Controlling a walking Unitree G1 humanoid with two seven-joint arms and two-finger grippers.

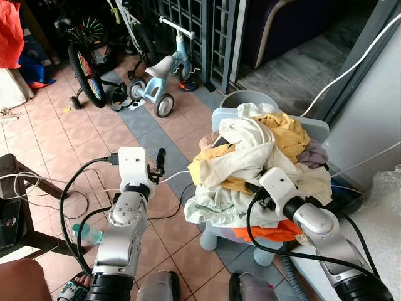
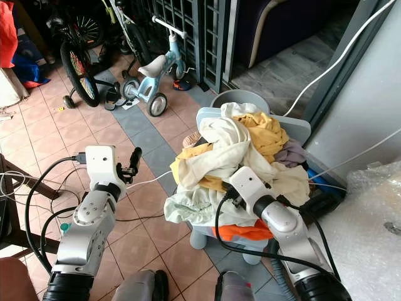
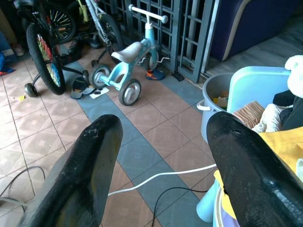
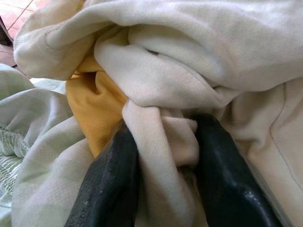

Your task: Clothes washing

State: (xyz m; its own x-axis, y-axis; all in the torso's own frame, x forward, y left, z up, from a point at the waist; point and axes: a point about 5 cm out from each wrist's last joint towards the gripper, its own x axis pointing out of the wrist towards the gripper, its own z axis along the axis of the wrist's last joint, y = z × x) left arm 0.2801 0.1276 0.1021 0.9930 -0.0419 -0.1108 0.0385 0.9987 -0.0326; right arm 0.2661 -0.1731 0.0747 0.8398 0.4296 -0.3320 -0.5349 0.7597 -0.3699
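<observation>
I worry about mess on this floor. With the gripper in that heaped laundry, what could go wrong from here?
1. The right gripper pinches a fold of the cream garment, which is tangled with the yellow garment; lifting may drag several pieces off the pile.
2. The pale green cloth already hangs over the basket's edge and could slide to the tiles.
3. A white cable crosses the floor beside the basket; fallen clothes could snag it.

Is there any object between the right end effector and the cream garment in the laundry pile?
Nothing visible stands between them. The right end effector already has its two fingers on either side of a fold of the cream garment on top of the laundry pile. The left end effector hangs open beside the pile.
</observation>
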